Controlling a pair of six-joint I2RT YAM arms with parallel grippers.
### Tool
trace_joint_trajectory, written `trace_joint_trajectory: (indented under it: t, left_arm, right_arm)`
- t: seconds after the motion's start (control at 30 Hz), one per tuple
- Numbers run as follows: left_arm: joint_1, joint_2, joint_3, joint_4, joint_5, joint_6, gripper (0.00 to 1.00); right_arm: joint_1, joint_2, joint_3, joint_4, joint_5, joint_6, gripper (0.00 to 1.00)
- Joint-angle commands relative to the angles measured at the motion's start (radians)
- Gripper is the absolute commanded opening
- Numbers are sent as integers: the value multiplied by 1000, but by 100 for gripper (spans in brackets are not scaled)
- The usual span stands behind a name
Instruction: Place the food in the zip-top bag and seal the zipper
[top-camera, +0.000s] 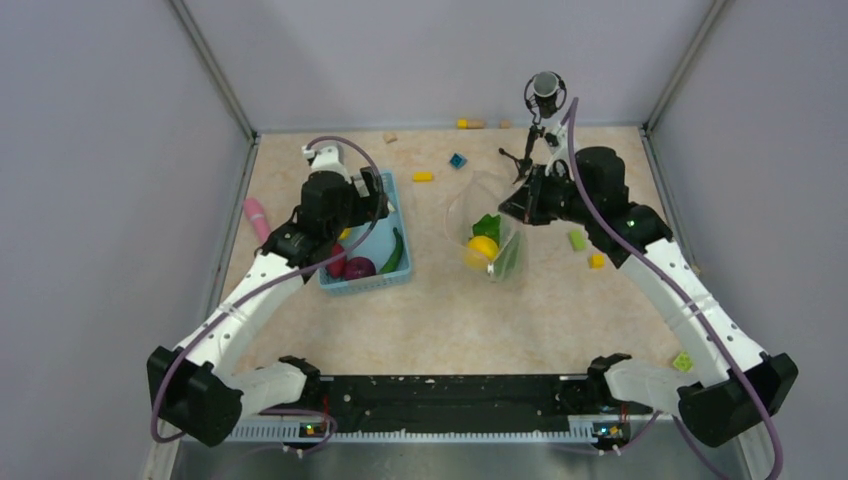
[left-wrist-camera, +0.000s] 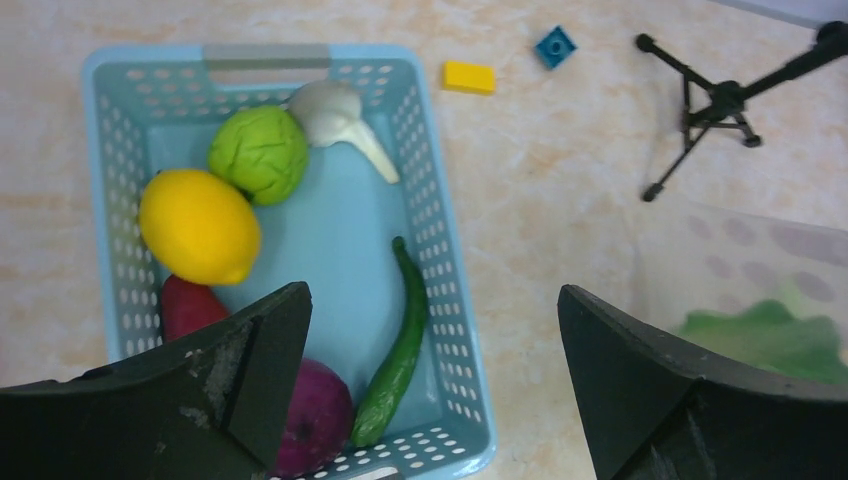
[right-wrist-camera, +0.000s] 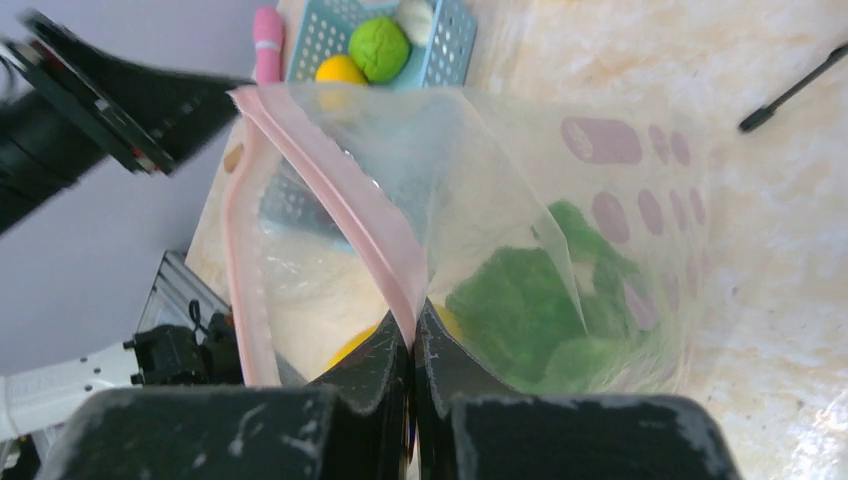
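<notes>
Zip-top bag (right-wrist-camera: 620, 200), clear, crinkly; right hand (right-wrist-camera: 412, 328) pinches its pink zipper (right-wrist-camera: 345, 210).

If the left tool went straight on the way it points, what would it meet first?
Probably the cucumber lying by the basket's right wall, or that wall's rim; depth is unclear. The left tool is open and holds nothing.
</notes>
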Motion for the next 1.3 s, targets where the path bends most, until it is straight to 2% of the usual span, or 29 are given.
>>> trace_joint_trajectory:
  t: [0.0, 0.1, 0.23, 0.5, 0.6, 0.77, 1.07, 1.17, 1.27]
  left_arm:
    - [21, 22, -19, -38, -109, -71, 98]
    - [36, 37, -16, -63, -157, -76, 98]
    - [68, 51, -23, -73, -169, -82, 98]
    - [126, 113, -18, -68, -168, -98, 98]
    - [136, 146, -15, -59, -181, -107, 98]
    - [163, 213, -6, -60, -166, -126, 98]
    - [228, 325, 7, -26, -133, -160, 98]
    - [254, 364, 9, -5, -109, -167, 97]
    - [276, 405, 17, 17, -68, -168, 96]
  right_arm:
    - [8, 72, 231, -68, 75, -29, 0]
    - [8, 144, 387, -197, 141, -93, 0]
    - [12, 165, 516, -344, 343, -142, 0]
    - [13, 104, 580, -486, 713, -102, 0]
    - [13, 115, 581, -559, 788, -73, 0]
    - [12, 120, 537, -557, 754, -50, 0]
    - [12, 71, 207, -185, 427, -42, 0]
    - [12, 69, 123, -85, 302, -37, 0]
    - [12, 62, 77, -29, 251, -35, 0]
